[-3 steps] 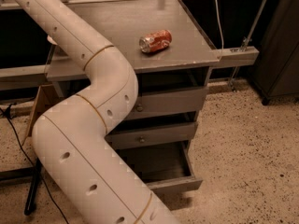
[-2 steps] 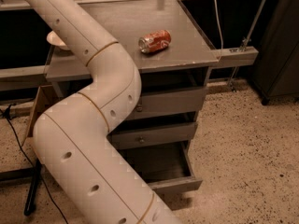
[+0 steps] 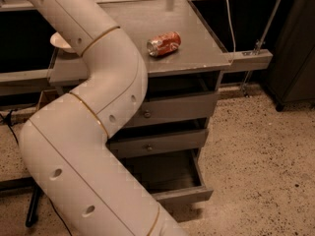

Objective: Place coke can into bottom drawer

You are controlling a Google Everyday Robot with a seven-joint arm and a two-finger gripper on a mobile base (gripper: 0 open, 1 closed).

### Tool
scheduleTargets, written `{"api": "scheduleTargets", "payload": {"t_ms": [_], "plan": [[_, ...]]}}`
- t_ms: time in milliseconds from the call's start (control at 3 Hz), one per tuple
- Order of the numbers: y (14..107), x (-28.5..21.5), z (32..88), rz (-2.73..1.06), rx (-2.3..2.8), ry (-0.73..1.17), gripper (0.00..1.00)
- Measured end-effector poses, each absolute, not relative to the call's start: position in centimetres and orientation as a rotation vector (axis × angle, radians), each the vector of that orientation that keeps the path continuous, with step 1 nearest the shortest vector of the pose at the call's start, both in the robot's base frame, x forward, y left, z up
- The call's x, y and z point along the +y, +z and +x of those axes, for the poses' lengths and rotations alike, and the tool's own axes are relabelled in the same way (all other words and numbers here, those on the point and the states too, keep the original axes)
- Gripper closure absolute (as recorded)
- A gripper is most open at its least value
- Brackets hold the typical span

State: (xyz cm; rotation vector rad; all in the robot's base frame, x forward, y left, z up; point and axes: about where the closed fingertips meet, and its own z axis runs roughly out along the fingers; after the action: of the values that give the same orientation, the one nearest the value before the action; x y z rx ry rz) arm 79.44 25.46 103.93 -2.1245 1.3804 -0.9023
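Observation:
The coke can (image 3: 164, 44), red with white markings and a silver end, lies on its side on the grey cabinet top (image 3: 197, 38). The bottom drawer (image 3: 172, 176) is pulled out, showing its dark grey interior; its front runs along the lower edge (image 3: 184, 195). My white arm (image 3: 93, 117) sweeps from the lower left up to the upper left and leaves the picture at the top. The gripper is out of view beyond the top edge.
Two shallower grey drawers with round knobs, the top drawer (image 3: 172, 109) and the middle drawer (image 3: 157, 144), sit above the open one. A white bowl (image 3: 61, 42) peeks out behind my arm at the cabinet's left. A dark cabinet (image 3: 295, 43) stands at right on speckled floor (image 3: 261, 171).
My arm has swung to the right across the left side of the cabinet top, uncovering the white bowl behind it. The can and drawers have not moved.

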Motion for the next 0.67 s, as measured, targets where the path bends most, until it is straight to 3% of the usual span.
{"api": "scheduleTargets", "payload": {"t_ms": [667], "plan": [[101.0,21.2,79.7,-2.412,1.420,-1.340,0.00]]}}
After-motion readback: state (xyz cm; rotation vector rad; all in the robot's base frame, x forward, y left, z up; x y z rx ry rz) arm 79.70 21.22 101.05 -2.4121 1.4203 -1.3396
